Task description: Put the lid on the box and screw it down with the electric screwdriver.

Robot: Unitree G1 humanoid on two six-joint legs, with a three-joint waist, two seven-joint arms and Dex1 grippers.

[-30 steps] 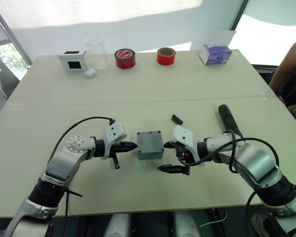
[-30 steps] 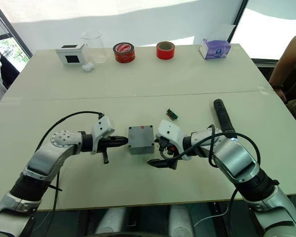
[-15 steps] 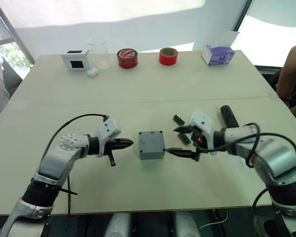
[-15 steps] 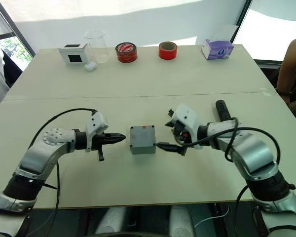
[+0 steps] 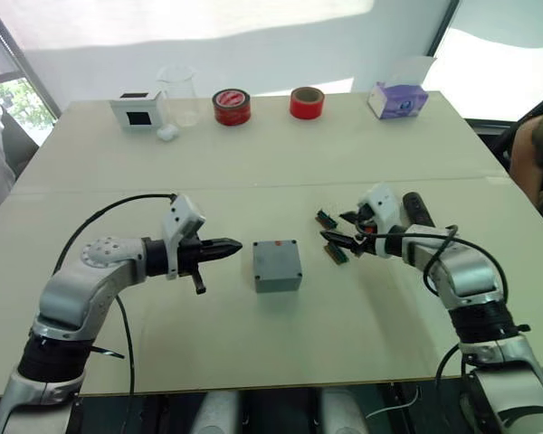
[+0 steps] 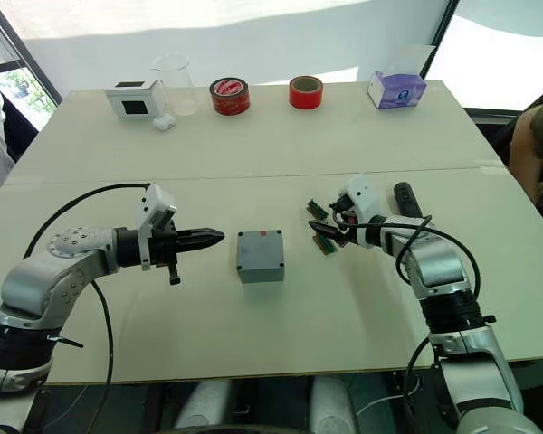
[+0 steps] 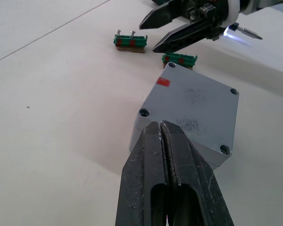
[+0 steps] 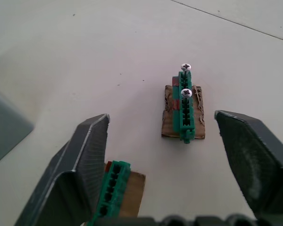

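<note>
The box point(image 5: 276, 265) sits near the middle of the bench point(image 5: 253, 163), one grey unit with the lid point(image 7: 198, 101) already lying flat on top, a screw hole at each corner and a small red mark on its far side. Just right of it lie two green screw holders: one point(image 5: 325, 218) farther off carrying two screws, one point(image 5: 335, 253) nearer. The single electric screwdriver point(image 5: 414, 209) lies further right, partly hidden behind the right arm.

The left gripper point(image 5: 228, 245) hangs just left of the box, its fingers pressed together and holding nothing, pointing at the box. The right gripper point(image 5: 344, 231) hovers over the green holders with its fingers spread wide apart, one to each side of the far holder, touching neither as far as can be seen.

Along the far edge stand one white box with a black face point(image 5: 136, 110), one clear beaker point(image 5: 178, 94), two red tape rolls point(image 5: 230, 106) point(image 5: 305, 102) and one purple tissue box point(image 5: 395, 98). A person's arm point(image 5: 534, 154) shows at the right edge.
</note>
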